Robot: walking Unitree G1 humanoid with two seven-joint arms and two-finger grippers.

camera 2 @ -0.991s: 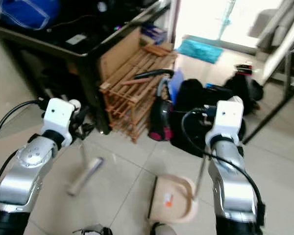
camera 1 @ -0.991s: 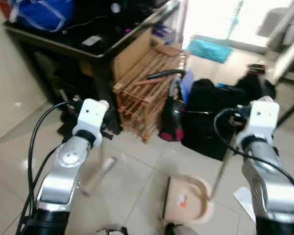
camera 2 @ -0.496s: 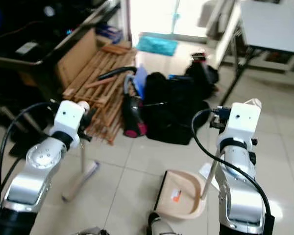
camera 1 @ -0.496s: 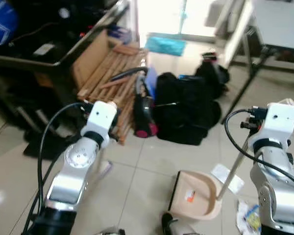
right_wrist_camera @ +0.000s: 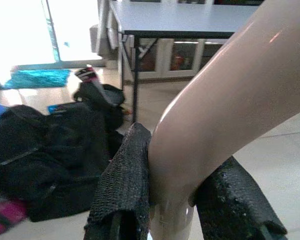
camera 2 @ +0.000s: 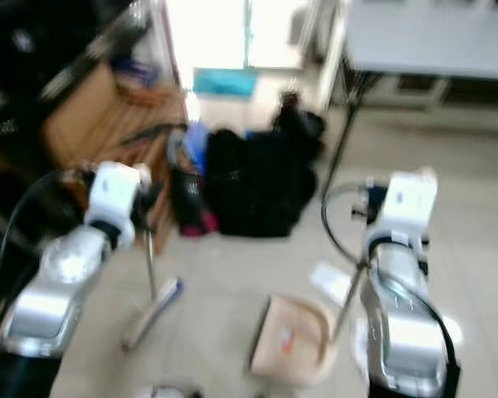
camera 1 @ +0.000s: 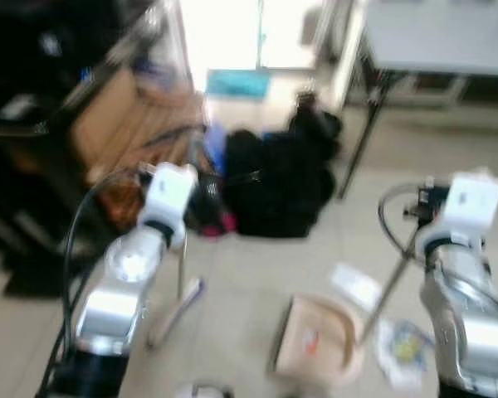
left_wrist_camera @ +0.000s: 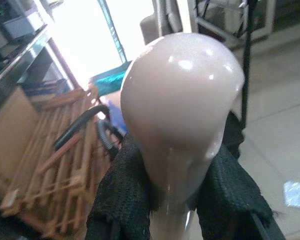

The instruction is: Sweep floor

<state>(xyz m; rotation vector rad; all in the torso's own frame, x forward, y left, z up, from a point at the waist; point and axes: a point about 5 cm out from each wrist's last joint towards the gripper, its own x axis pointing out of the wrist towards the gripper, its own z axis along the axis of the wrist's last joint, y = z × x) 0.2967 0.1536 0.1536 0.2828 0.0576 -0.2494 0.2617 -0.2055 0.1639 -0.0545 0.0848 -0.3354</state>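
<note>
a: what sort of room is it?
b: a tiled floor, blurred by motion, with a black bag heaped in the middle, a wooden rack beside it and a grey bench at the back.
a: and the tools?
b: the left gripper has its fingers clamped around the pale top of the broom handle; the broom stands with its head on the tiles ahead of that arm. the right gripper has its fingers closed on the dustpan handle, and the dustpan sits on the floor between the two arms.
a: how far along is the sweeping?
b: early, i'd judge. scraps of paper and some litter lie just beside the pan, near the right arm, not yet gathered into it.
a: any writing?
b: a small orange label in the pan, too blurred to read.
</note>
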